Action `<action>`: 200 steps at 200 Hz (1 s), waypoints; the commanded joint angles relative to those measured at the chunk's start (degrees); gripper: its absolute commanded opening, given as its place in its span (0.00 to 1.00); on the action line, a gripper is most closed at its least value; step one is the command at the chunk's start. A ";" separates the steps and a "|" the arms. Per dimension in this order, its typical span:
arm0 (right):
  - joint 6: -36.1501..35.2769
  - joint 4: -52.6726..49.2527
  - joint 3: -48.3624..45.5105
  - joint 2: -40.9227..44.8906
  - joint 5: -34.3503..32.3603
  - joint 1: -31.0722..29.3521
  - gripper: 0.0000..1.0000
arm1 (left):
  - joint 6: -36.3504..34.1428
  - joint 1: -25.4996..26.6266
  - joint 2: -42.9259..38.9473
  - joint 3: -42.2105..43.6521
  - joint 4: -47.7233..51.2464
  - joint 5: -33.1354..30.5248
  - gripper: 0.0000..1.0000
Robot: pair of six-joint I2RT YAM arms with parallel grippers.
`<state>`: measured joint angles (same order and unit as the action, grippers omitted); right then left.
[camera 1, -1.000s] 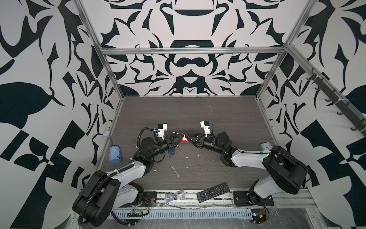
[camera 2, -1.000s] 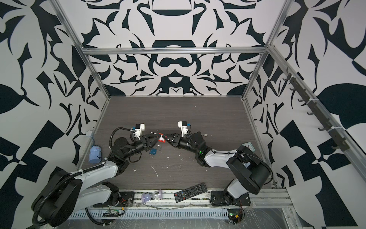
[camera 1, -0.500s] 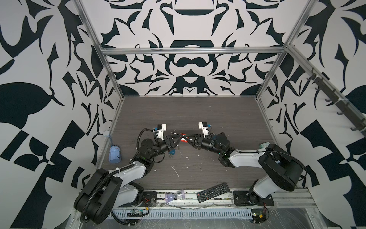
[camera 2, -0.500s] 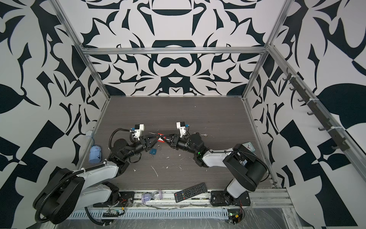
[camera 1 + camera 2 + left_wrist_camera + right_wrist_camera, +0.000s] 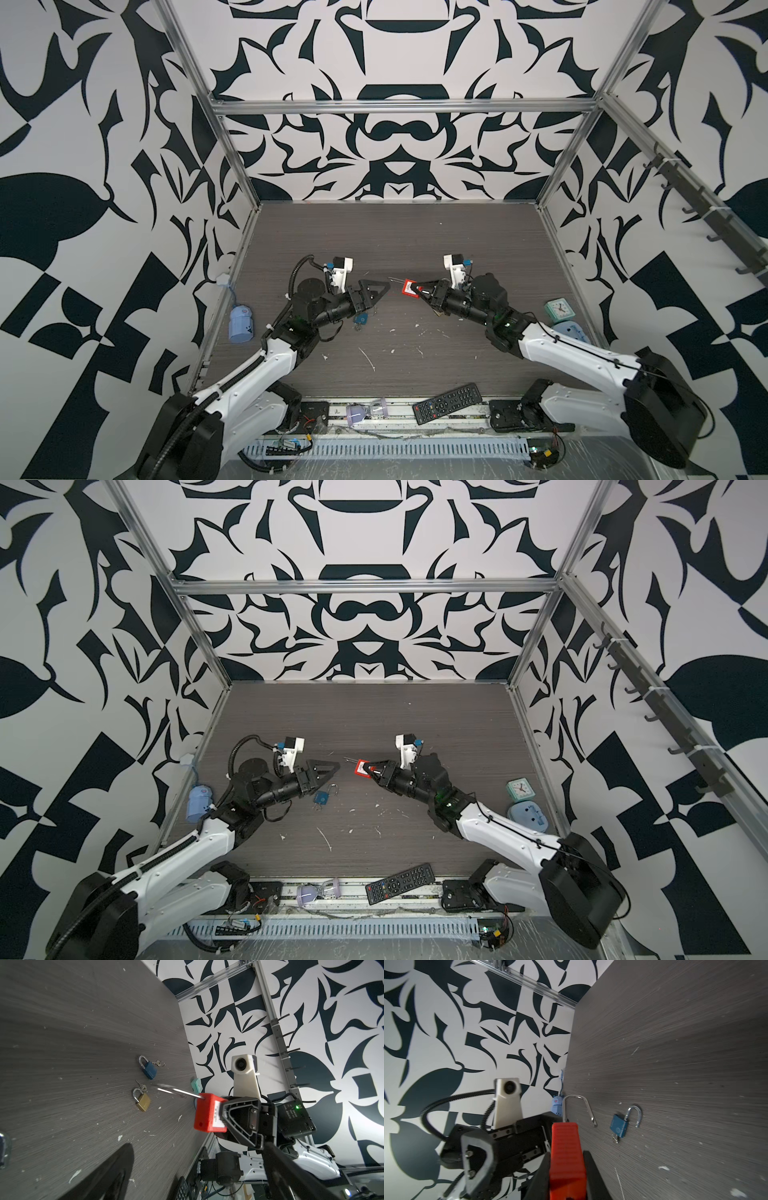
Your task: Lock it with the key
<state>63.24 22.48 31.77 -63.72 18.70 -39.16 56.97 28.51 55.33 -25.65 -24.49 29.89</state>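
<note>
My right gripper (image 5: pixel 417 289) (image 5: pixel 370 769) (image 5: pixel 566 1153) is shut on the body of a red padlock (image 5: pixel 409 289) (image 5: pixel 360 768) (image 5: pixel 207 1113) (image 5: pixel 564 1142) and holds it above the table's middle. The padlock's silver shackle (image 5: pixel 577 1098) stands open, one end free. My left gripper (image 5: pixel 380 293) (image 5: pixel 328 771) (image 5: pixel 197 1147) faces it a short gap to the left, open and empty. No key shows in the red padlock. Small keys (image 5: pixel 159 1062) lie beside other padlocks on the table.
A blue padlock (image 5: pixel 361 319) (image 5: pixel 620 1126), shackle open, lies under the left gripper. A brass padlock (image 5: pixel 143 1101) and a dark blue padlock (image 5: pixel 149 1070) lie near the right arm. A remote (image 5: pixel 446 403) sits at the front edge and a teal clock (image 5: pixel 559 309) at the right wall.
My left gripper has opened and let go at the red padlock. The right gripper has drawn back to the right with the padlock, leaving a gap between the two.
</note>
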 commanded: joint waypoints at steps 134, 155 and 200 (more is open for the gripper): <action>9.18 4.42 -2.97 6.17 17.07 4.85 0.00 | -10.76 -2.16 12.69 -7.72 -2.69 10.10 0.88; 9.05 5.14 -1.62 3.70 16.72 3.31 0.00 | -10.17 -1.83 12.79 -7.24 -5.20 10.96 0.86; 9.45 7.29 0.53 1.48 16.97 3.03 0.00 | -7.81 -1.37 13.34 -6.27 -7.12 12.88 0.75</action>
<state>72.23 23.92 28.40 -62.76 34.76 -36.01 47.81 26.79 68.12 -32.25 -28.88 40.42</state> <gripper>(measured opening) 0.227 0.770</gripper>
